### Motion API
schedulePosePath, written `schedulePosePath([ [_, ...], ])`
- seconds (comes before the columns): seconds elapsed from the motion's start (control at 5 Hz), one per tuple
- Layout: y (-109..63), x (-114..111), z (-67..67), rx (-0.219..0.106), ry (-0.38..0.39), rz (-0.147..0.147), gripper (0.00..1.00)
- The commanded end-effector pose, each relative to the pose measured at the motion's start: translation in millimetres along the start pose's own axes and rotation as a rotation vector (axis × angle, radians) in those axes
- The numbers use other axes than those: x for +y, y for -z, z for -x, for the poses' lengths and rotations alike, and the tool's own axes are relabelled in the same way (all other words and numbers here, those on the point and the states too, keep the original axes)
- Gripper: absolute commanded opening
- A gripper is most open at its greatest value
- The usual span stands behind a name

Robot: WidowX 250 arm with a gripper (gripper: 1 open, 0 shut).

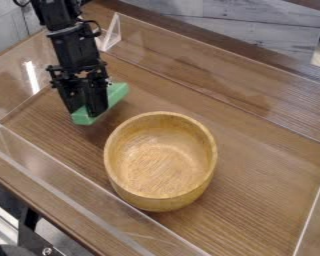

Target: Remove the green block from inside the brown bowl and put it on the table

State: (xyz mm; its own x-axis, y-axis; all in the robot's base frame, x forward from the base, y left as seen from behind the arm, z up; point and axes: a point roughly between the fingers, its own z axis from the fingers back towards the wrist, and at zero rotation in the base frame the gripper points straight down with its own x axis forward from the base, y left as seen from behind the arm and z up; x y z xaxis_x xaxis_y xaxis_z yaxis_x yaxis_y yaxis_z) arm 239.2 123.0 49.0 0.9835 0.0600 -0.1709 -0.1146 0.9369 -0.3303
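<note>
The green block (112, 97) sits at the table (243, 100) surface left of the brown bowl (159, 158), outside it. My black gripper (84, 103) comes down from the upper left and is shut on the green block, its fingers covering most of the block's left side. The bowl stands upright and holds nothing. Whether the block rests fully on the wood or hangs just above it I cannot tell.
Clear acrylic walls (43, 160) run along the table's edges, close to the gripper on the left and front. A small clear stand (113, 30) is at the back, near the arm. Bare wood lies right of and behind the bowl.
</note>
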Motion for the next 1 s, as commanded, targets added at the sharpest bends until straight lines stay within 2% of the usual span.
schedulePosePath([
  [0.0, -15.7, -1.3, -8.0, -0.036, 0.017, -0.028, 0.00],
  [0.8, -16.0, -1.8, -11.4, -0.012, 0.013, -0.019, 0.00],
])
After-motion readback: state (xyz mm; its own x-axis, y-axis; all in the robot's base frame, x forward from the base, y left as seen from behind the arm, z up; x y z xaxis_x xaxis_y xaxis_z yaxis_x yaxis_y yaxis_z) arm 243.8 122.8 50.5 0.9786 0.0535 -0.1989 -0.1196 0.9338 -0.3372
